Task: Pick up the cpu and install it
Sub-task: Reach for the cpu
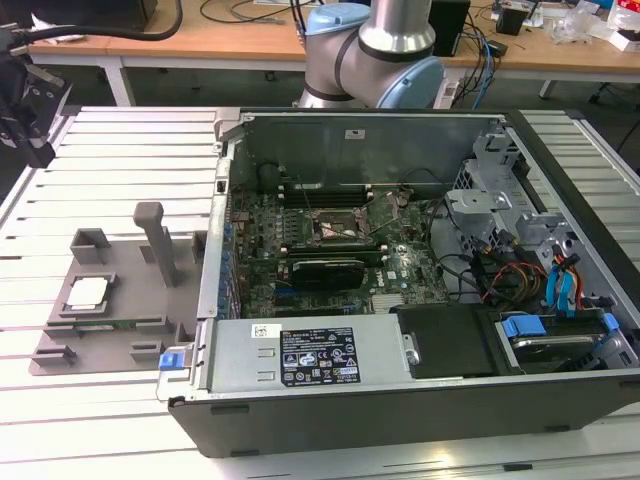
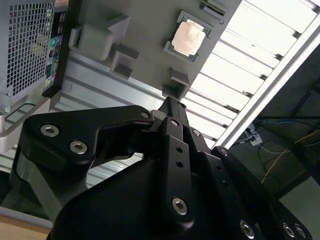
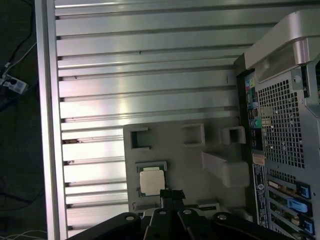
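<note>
Nothing of the task is done yet. The cpu [image 1: 88,292] lies flat in its square recess on the grey tray [image 1: 130,305] at the exterior view's left, outside the open computer case [image 1: 400,400]. Both the pick-up and the install are left to do.

In both wrist views the jaws look drawn together at their tips with nothing between them. They hang above the tray, apart from the cpu [image 2: 189,39] and not touching it.

The socket [image 1: 338,228] sits mid-board inside the case; whether its frame is open I cannot tell.

Room around the chip is fair but not free. A tall post [image 1: 152,240] and some low blocks stand on the tray near it, and the recess rim closes round its sides, so the clean way in looks to be from above. The case wall rises just beside the tray on the exterior view's right. The slatted worktop [image 1: 120,160] lies open on the tray's other sides, and its edge rail shows beyond in the first wrist view. Inside the case the socket is hemmed in — cables and a drive cage [image 1: 490,200] toward the exterior view's right, a black card [image 1: 325,272] just below.
</note>
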`<state>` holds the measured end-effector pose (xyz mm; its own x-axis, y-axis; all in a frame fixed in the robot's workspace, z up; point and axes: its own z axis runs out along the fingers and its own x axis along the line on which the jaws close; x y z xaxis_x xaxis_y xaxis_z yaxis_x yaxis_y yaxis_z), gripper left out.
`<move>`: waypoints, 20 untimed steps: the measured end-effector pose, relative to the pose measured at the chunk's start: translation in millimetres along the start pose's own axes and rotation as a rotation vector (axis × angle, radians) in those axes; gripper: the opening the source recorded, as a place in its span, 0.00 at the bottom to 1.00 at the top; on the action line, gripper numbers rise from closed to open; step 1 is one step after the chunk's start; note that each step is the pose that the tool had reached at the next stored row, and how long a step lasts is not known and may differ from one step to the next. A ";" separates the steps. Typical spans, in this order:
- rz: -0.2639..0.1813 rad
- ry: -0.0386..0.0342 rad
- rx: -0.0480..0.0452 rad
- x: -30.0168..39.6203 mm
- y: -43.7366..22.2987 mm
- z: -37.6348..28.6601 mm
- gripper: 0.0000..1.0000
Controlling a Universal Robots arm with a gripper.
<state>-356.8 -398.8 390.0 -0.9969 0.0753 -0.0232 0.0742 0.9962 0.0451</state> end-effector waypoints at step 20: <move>0.000 0.0000 0.0005 10.4 -14.7 -0.1 0.11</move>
<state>-368.3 -412.7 389.3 -0.9969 0.0753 -0.0233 0.0742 0.9962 0.0446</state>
